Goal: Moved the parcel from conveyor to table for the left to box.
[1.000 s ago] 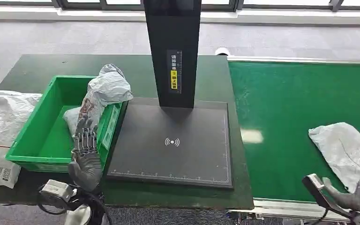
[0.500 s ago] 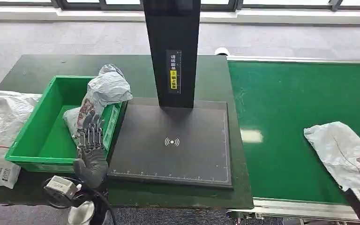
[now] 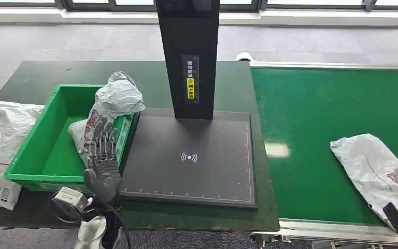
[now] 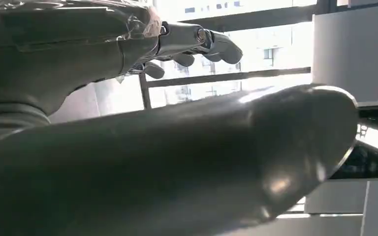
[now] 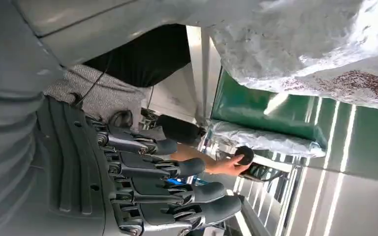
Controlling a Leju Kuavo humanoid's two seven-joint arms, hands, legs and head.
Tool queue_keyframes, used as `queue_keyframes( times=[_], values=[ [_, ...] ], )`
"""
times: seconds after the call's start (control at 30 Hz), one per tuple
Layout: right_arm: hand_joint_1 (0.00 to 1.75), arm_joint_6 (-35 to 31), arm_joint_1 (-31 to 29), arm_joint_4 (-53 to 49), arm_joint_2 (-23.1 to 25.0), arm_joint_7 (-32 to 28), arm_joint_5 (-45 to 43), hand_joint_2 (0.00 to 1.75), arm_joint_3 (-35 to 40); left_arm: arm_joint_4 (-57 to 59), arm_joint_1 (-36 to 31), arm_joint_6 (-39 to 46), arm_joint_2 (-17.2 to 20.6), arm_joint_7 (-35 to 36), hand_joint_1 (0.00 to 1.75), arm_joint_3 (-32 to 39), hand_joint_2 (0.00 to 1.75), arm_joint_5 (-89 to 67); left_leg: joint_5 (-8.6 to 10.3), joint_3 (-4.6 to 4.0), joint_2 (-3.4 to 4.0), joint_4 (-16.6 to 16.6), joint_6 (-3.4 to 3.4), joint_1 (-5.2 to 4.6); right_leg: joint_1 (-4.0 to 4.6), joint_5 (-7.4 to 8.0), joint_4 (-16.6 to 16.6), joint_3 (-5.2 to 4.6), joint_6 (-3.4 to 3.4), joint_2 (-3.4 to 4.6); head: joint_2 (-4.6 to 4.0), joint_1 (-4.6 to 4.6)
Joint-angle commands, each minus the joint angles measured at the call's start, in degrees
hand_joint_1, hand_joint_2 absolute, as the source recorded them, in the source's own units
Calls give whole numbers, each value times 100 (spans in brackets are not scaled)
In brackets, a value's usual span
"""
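Riding the conveyor (image 3: 316, 114), the parcel (image 3: 378, 174) has drifted further in along its near right edge, while the right hand (image 5: 142, 182) has dropped below that edge, fingers apart and empty. Left hand (image 3: 101, 155), fingers spread, has crept forward over the green box (image 3: 31, 155).

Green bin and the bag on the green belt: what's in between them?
In the head view, the black scanner pad, then bare belt, lies between the green bin and the grey parcel.
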Motion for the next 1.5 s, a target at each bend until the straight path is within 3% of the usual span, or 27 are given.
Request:
queue_keyframes(
  times=[0.03,0.13,0.2,0.27,0.33,0.37,0.43,0.53,0.57,0.67,0.73,1.17,1.4,1.43,1.5],
  values=[
    [0,24,-251,411,50,-1,1,175,-180,298,-172,21,219,15,0,-232,0,13,4,14,2,-13,1,0,0,5,-15,14,-2,2,0,0],
    [0,24,-251,411,50,-1,1,175,-180,298,-172,21,219,15,0,-232,0,13,5,14,3,-14,1,-1,-1,6,-14,13,-3,4,0,0],
    [0,72,-964,862,-6,297,329,175,160,254,-121,175,272,15,0,-313,0,21,2,7,16,-7,2,-2,-1,8,-7,2,-2,17,0,0],
    [0,594,-1813,1209,54,957,548,175,782,360,-106,131,274,15,0,-377,0,-1,4,15,39,-16,2,-3,-2,17,-16,6,-3,39,0,2],
    [0,851,-2053,1289,132,1209,548,175,1109,519,-187,91,251,15,0,-407,0,-16,-5,10,100,-14,2,-6,-6,28,-5,-2,-3,99,0,0],
    [0,1120,-2064,1334,173,1376,548,175,1278,643,-281,61,229,15,0,-397,0,19,-3,-40,72,-6,-1,-1,-1,21,0,-8,-2,72,0,2],
    [0,1397,-1969,1360,235,1479,548,175,1433,748,-375,72,208,15,0,-379,0,29,8,-33,82,-17,-2,-1,0,33,-13,-6,-5,80,0,0],
    [0,1655,-1826,1438,345,1485,491,175,1383,882,-434,97,220,15,0,-380,0,14,23,30,40,-30,1,3,4,30,-26,16,-5,36,0,0],
    [0,2637,-1294,1366,247,1531,159,175,1028,1091,-509,-2,172,15,0,-309,0,80,26,28,31,-21,2,3,4,29,-18,15,-5,27,0,0],
    [0,2539,-738,1328,195,1212,-214,175,1035,1147,-548,-16,129,15,0,-235,0,43,34,37,-72,-37,3,9,11,13,-40,60,-5,-75,0,-2],
    [0,2529,-751,1338,283,964,-239,175,1009,1079,-508,147,125,15,0,-206,0,-148,27,31,-63,-23,5,6,8,8,-25,45,-1,-64,0,0],
    [0,2657,-889,1333,389,1031,-182,175,1065,1057,-464,114,137,15,0,-186,0,-137,20,34,-58,-16,7,11,13,2,-25,60,1,-62,0,0],
    [0,3624,-505,1450,189,621,-110,175,1145,1152,-510,-11,153,15,0,-124,0,35,35,49,-71,-39,10,10,13,15,-54,82,1,-75,0,0],
    [175,3689,-450,1404,144,431,-32,175,1248,1144,-495,5,151,15,0,-117,0,40,36,48,-63,-41,10,8,11,17,-55,79,1,-68,0,0],
    [175,3602,-461,1327,93,120,125,175,1461,1095,-429,33,143,15,0,-95,0,62,21,59,-79,-17,8,14,15,-2,-43,88,7,-86,0,-2]
  ],
)
